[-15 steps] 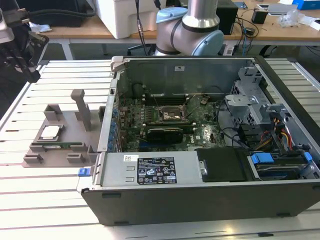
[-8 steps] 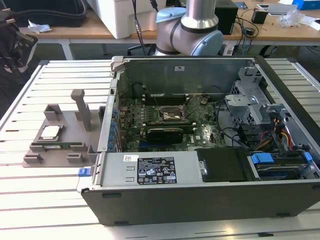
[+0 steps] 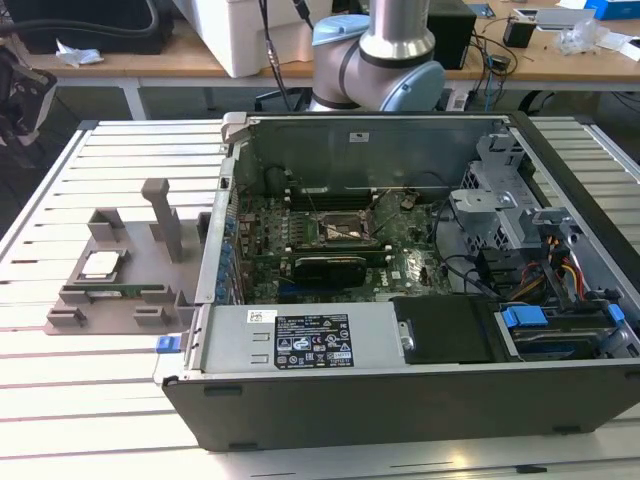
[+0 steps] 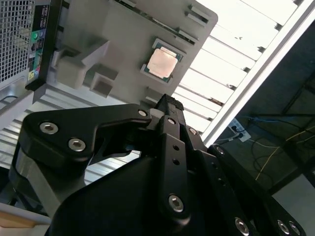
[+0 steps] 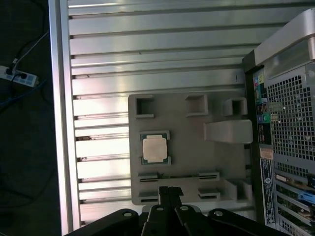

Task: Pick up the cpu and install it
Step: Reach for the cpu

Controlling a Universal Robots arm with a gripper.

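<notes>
Lying flat in a square seat of a grey holder tray [image 3: 140, 270] near the exterior view's left, the cpu [image 3: 101, 264] faces up, its silvery top plate edged by a thin darker rim. The tray rests on a slatted metal worktop [image 3: 60, 190]. An upright post [image 3: 165, 220] rises from it beside the cpu's seat, toward the exterior view's right. A long thin green strip [image 3: 125, 292], seemingly a memory stick, lies in a slot along the tray's near edge.

Just to the right of the tray sits an open computer case [image 3: 400, 410] laid on its side, its port-covered rear panel facing the tray. Inside, the motherboard [image 3: 300, 250] lies flat, and the dark square socket [image 3: 343, 229] with its metal frame sits near the middle of the board, well apart from the cpu. A power supply [image 3: 300, 340] with a label runs along the case's near wall. Farther right are drive bays with blue tabs [image 3: 523, 318]. The robot arm [image 3: 395, 45] rises behind the case's far wall.

In both wrist views the black gripper [image 5: 171, 191] has its fingers pressed together with nothing between them. Its tip appears over the tray's slotted edge, near the cpu and not touching it. In the second wrist view the cpu [image 4: 162, 63] lies just beyond the gripper [image 4: 169, 102] tip, with bare grey tray between them.
</notes>
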